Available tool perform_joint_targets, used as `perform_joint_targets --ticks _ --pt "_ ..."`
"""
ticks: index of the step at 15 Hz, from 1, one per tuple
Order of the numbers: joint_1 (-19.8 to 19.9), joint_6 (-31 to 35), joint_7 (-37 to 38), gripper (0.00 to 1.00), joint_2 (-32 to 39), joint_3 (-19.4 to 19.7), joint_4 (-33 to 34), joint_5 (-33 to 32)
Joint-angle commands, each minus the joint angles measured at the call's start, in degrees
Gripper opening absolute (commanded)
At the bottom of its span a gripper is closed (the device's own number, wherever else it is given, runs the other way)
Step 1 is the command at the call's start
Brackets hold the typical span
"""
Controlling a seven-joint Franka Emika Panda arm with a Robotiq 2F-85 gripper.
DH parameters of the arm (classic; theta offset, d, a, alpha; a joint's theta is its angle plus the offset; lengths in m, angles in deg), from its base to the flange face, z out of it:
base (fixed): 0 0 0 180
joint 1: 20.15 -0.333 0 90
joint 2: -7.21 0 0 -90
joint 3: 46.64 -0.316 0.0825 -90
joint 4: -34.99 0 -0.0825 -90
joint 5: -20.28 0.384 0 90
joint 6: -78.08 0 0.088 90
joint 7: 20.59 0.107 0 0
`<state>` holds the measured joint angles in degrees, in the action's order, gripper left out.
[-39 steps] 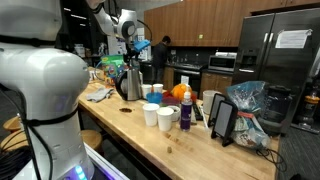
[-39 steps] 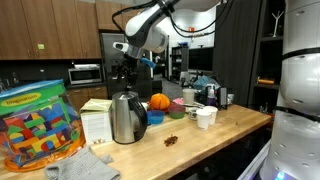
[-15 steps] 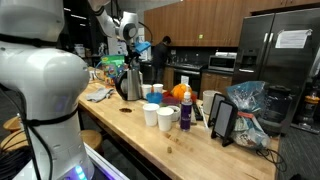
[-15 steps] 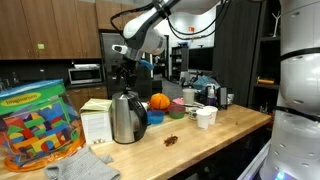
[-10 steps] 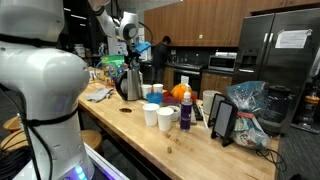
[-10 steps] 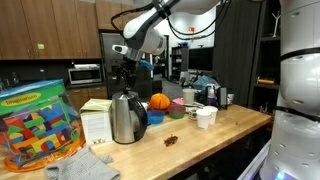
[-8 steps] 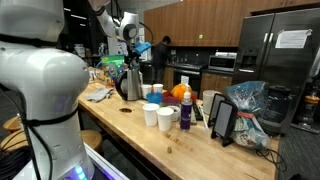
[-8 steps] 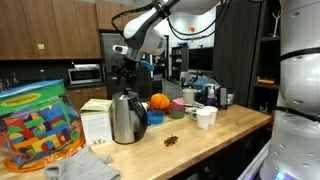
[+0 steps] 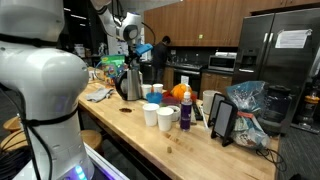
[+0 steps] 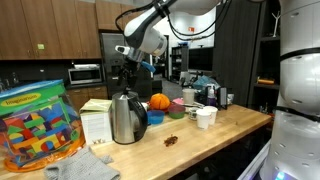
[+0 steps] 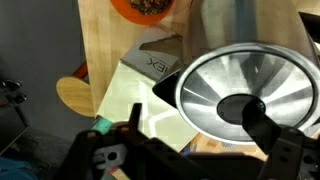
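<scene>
We find the kettle (image 10: 127,118) straight below the tool (image 10: 126,78), with one fingertip right at its lid. The kettle stands upright on the wooden surface (image 10: 215,138), so its long axis runs vertically, at a slant to the way the tool points down at it. In the wrist view we look onto the round steel lid (image 11: 245,80). Its black knob (image 11: 238,107) sits right at the tip of the right finger, far from the left one. The tool is spread wide and holds nothing.

The kettle is polished steel with a rounded body that narrows toward the top, and it reflects the room. In an exterior view a dark handle shows on its side (image 9: 121,86); from the wrist we cannot tell which way that handle faces relative to the fingers. A pale box (image 10: 95,120) stands just beside the kettle, off to one side of the tool's downward line.
</scene>
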<state>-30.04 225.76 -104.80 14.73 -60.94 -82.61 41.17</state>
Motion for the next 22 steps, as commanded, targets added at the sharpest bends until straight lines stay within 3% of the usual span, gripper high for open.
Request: perform_joint_targets --ticks 1,14,18,22 --pt "0.8 -1.0 -1.8 1.0 0.7 -0.8 -1.7 1.5" --pt "-1.6 -10.1 5.0 1.0 -10.4 0.4 -1.2 -14.8" --pt "-2.4 -11.3 4.9 1.0 -12.9 0.5 -1.5 -15.8" --pt "-3.8 -16.4 3.5 1.0 -15.7 0.5 -2.1 -12.5"
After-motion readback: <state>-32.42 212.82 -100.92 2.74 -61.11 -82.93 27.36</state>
